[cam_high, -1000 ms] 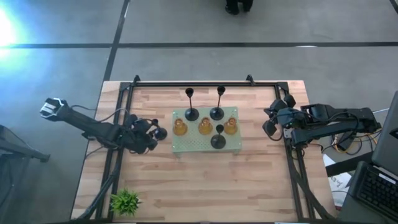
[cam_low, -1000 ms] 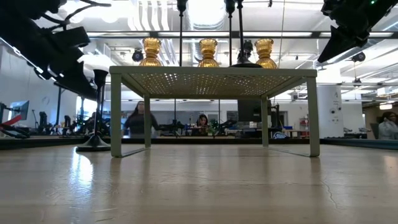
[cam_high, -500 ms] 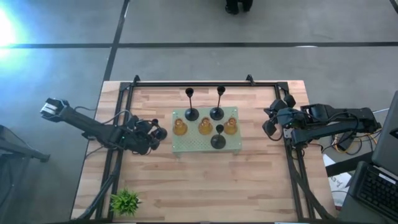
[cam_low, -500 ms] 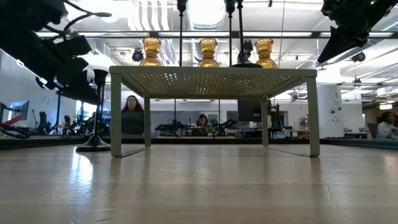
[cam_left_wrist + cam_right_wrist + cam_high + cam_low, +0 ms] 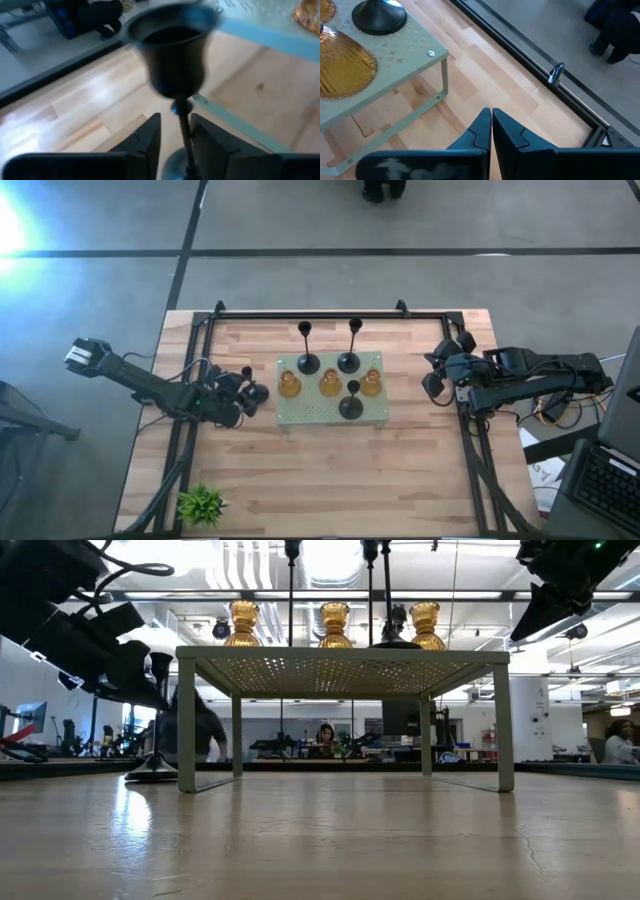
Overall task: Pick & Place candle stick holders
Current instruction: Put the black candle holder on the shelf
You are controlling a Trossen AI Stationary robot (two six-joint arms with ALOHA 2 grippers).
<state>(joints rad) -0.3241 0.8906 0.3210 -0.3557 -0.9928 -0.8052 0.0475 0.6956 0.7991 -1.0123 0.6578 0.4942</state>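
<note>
A black candle stick holder (image 5: 259, 393) stands upright by its round base (image 5: 150, 775) on the wooden table, just left of the pale green perforated board (image 5: 300, 418). My left gripper (image 5: 175, 125) is open, level with the holder's thin stem (image 5: 184, 131), one finger on each side below the cup (image 5: 172, 50); I cannot tell whether a finger touches it. On the board stand three amber holders (image 5: 330, 384) and three black ones (image 5: 308, 363). My right gripper (image 5: 491, 125) is shut and empty above the table right of the board (image 5: 437, 382).
The board is a small raised table on thin legs (image 5: 186, 730). A green leafy plant (image 5: 201, 503) sits at the near left corner. A black frame rail (image 5: 310, 315) runs along the table's far edge. People show in the room behind.
My left gripper has gone a little toward the table's right edge and the black holder beside the board, so its fingers now stand around the stem. A person in the room behind has walked across.
</note>
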